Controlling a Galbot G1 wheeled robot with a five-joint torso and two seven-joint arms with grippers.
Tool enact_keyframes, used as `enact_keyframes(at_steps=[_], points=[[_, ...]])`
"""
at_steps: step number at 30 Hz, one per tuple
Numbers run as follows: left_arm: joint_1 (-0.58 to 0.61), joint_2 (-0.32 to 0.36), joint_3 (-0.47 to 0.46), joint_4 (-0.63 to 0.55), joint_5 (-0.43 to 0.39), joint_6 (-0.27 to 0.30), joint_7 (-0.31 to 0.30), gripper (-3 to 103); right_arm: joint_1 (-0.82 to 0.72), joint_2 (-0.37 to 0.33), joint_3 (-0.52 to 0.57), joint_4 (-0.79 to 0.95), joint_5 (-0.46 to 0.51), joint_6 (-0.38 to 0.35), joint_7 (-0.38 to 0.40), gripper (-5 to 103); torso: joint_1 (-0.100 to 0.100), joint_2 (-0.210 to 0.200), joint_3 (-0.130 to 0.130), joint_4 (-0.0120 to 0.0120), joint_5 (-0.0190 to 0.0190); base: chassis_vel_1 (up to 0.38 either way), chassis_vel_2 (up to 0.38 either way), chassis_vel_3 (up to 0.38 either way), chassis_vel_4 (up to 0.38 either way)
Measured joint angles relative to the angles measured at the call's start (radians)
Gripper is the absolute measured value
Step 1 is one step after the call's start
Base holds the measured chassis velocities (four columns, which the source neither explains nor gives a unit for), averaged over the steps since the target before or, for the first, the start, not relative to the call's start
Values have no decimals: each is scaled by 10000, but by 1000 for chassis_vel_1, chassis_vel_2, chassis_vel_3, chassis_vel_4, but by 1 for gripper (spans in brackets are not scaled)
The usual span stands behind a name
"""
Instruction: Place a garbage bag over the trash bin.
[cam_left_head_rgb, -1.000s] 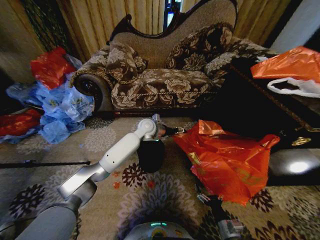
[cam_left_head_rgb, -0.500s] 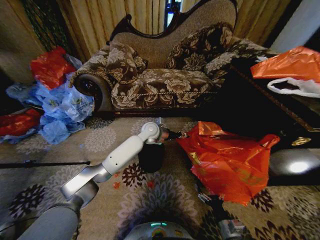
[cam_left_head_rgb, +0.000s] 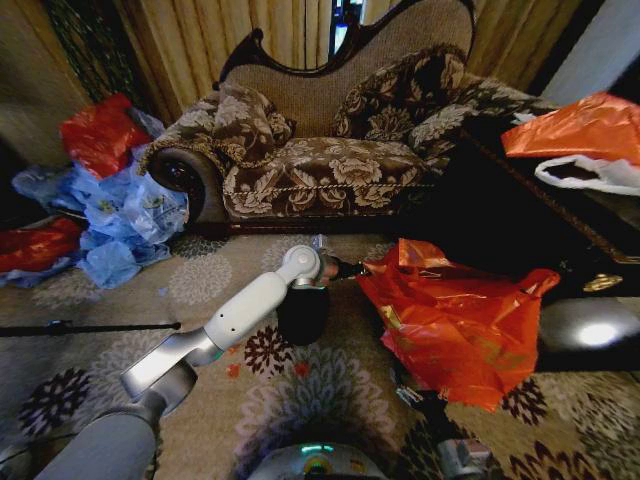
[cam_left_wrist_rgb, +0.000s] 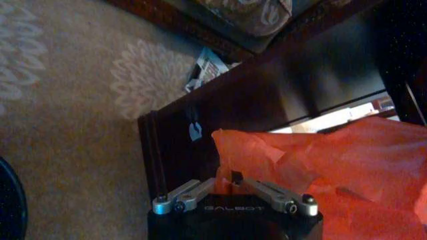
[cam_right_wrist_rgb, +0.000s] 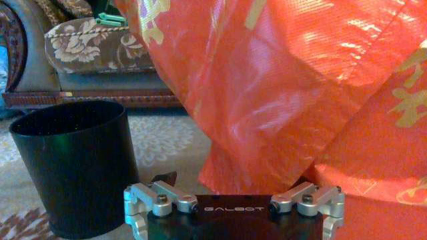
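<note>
While the trash bin (cam_left_head_rgb: 302, 312) is standing upright on the flowery carpet (cam_left_head_rgb: 200, 280) in front of the sofa (cam_left_head_rgb: 320, 150), we are reaching our left arm out over it. Our left hand (cam_left_head_rgb: 352, 267) is pinching the far left corner of the garbage bag (cam_left_head_rgb: 450, 320), fingers closed on the thin orange plastic. The bag is hanging crumpled above the carpet just right of the bin, w/ its far side by the dark counter (cam_left_head_rgb: 520, 230). Our right hand (cam_right_wrist_rgb: 233, 192) is low, right beside the bin & pushed into the bag; it's open.
</note>
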Motion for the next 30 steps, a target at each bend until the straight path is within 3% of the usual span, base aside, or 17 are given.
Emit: enact_keyframes(at_steps=[10, 14, 25, 30], points=[[579, 504, -797, -766, 617, -251, -206, 0, -23, 10, 22, 213, -14, -65, 99, 100, 0, 0, 0, -1, -2, 0, 0, 0, 0], [924, 1180, -1672, -1302, 819, -304, -243, 0, -45, -3, 28, 339, -45, -116, 138, 100, 0, 0, 0, 1, -3, 0, 0, 0, 0], [1715, 2692, -3106, -2751, 548, -352, -298, 0, -67, -12, -14, 720, -151, -252, 265, 100, 0, 1, 0, 1, -2, 0, 0, 0, 0], [1921, 2928, -3343, -3011, 509, -380, -308, 0, -63, -49, 17, 808, -136, -264, 337, 100, 0, 0, 0, 0, -3, 0, 0, 0, 0]])
